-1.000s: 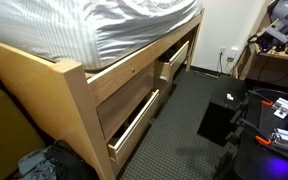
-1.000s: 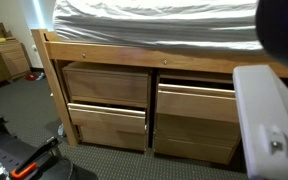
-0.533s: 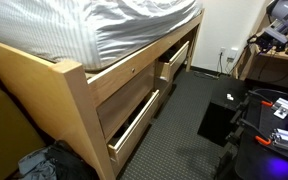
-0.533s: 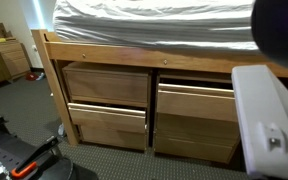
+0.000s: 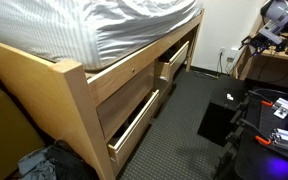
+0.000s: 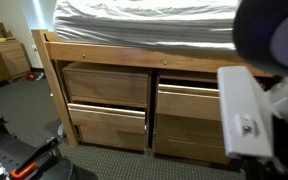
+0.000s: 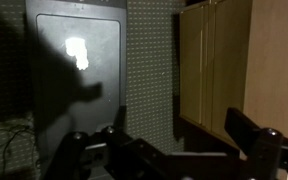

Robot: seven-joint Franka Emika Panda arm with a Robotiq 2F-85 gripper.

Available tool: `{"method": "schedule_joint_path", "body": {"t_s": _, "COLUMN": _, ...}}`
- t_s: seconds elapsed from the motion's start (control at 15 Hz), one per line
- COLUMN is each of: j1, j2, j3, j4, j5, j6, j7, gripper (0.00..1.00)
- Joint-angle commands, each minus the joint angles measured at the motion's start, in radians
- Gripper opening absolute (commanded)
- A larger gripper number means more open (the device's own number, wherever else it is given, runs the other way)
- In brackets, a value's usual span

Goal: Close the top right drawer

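Where: top right drawer under bed, approx 4 o'clock off centre in an exterior view, sticking out a bit.
Handling: stiff wood, prob. light, should slide; push flat front, mid.
Grip: pincer spread apart, holding nothing.

- Your gripper comes into the wrist view from the bottom edge, with its jaws spread wide apart.
- Your dark fingers show with their linkages, one low on each side.
- In an exterior view your arm sits blurred and close to the lens: a white link under a dark rounded joint.
- In an exterior view the arm shows only at the upper corner — too small to tell its pose.
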Motion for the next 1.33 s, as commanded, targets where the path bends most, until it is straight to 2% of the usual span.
{"method": "schedule_joint_path", "body": {"t_s": 0.0, "j1": 0.082, "j2": 0.064, "j3": -0.003, "j4": 0.056, "j5": -0.051, "j6": -0.085, "j7": -0.051, "gripper": 1.00}}
{"method": "schedule_joint_path", "body": {"t_s": 0.2, "j1": 0.170, "j2": 0.075, "j3": -0.014, "j4": 0.022, "j5": -0.123, "j6": -0.070, "j7": -0.090, "gripper": 1.00}}
{"method": "schedule_joint_path", "body": {"t_s": 0.4, "j1": 0.226, "j2": 0.093, "j3": -0.024, "j4": 0.005, "j5": -0.146, "j6": -0.011, "j7": -0.093, "gripper": 1.00}}
{"method": "schedule_joint_path", "body": {"t_s": 0.6, "j1": 0.242, "j2": 0.105, "j3": -0.024, "j4": -0.009, "j5": -0.101, "j6": 0.055, "j7": -0.071, "gripper": 1.00}}
{"method": "schedule_joint_path", "body": {"t_s": 0.67, "j1": 0.257, "j2": 0.107, "j3": -0.030, "j4": -0.023, "j5": -0.096, "j6": 0.109, "j7": -0.054, "gripper": 1.00}}
{"method": "schedule_joint_path", "body": {"t_s": 0.73, "j1": 0.246, "j2": 0.113, "j3": -0.020, "j4": 0.010, "j5": -0.112, "j6": 0.040, "j7": -0.063, "gripper": 1.00}}
{"method": "schedule_joint_path", "body": {"t_s": 0.93, "j1": 0.248, "j2": 0.116, "j3": -0.020, "j4": 0.009, "j5": -0.112, "j6": 0.049, "j7": -0.061, "gripper": 1.00}}
{"method": "schedule_joint_path", "body": {"t_s": 1.0, "j1": 0.250, "j2": 0.148, "j3": -0.005, "j4": 0.040, "j5": -0.107, "j6": 0.016, "j7": -0.054, "gripper": 1.00}}
{"method": "schedule_joint_path", "body": {"t_s": 1.27, "j1": 0.268, "j2": 0.266, "j3": 0.137, "j4": 0.159, "j5": 0.018, "j6": 0.008, "j7": -0.079, "gripper": 1.00}}
